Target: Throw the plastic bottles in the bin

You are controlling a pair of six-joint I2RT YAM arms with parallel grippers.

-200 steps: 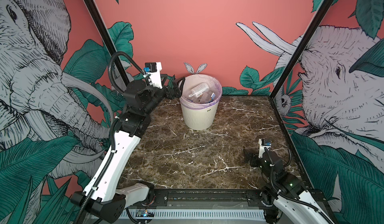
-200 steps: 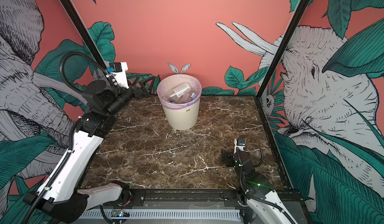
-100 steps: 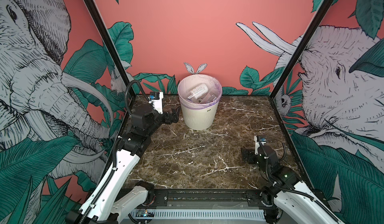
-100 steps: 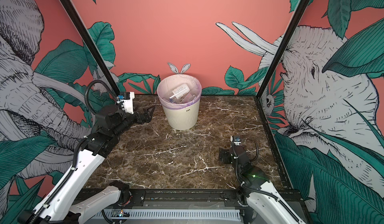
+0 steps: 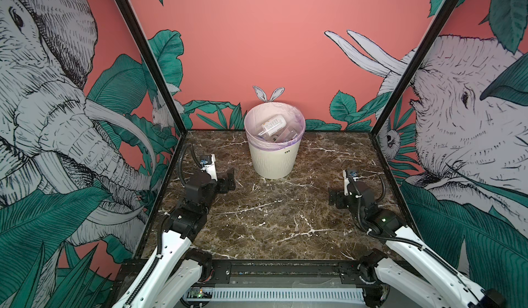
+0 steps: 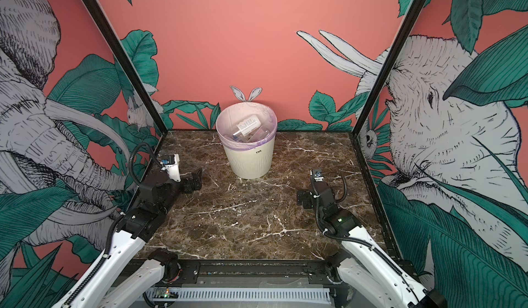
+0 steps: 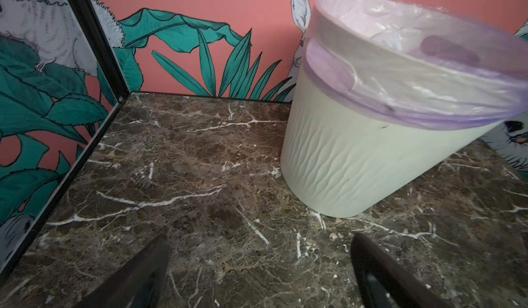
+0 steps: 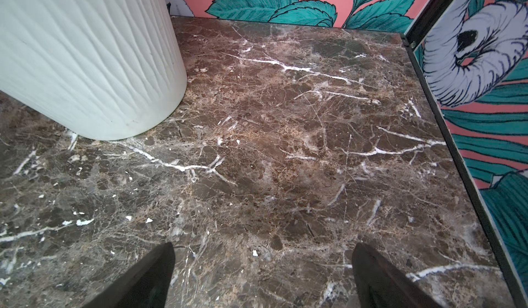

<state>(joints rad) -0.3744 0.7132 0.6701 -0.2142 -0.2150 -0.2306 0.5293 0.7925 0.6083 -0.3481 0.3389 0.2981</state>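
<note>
The bin (image 5: 274, 161) (image 6: 251, 161), cream-white and ribbed with a lilac bag over its rim, stands at the back middle of the marble table. Several plastic bottles (image 5: 273, 122) (image 6: 249, 124) lie inside it, a white-labelled one on top. No bottle shows on the table. My left gripper (image 5: 228, 182) (image 6: 194, 182) hovers low, left of the bin and in front of it, open and empty. The left wrist view shows the bin's wall (image 7: 357, 155) beyond my left gripper (image 7: 260, 236). My right gripper (image 5: 334, 198) (image 6: 303, 198) (image 8: 263, 245) sits low at the right, open and empty, with the bin's base (image 8: 85, 49) farther off.
The brown marble table (image 5: 271, 221) is boxed in by printed jungle walls with black corner posts (image 5: 397, 78) at the back left and right. A black rail (image 5: 285, 269) runs along the front edge, where both arm bases sit.
My left arm has dropped from beside the bin's rim down toward the table, left of the bin. My right gripper has shifted a little toward the back. Both stay open.
</note>
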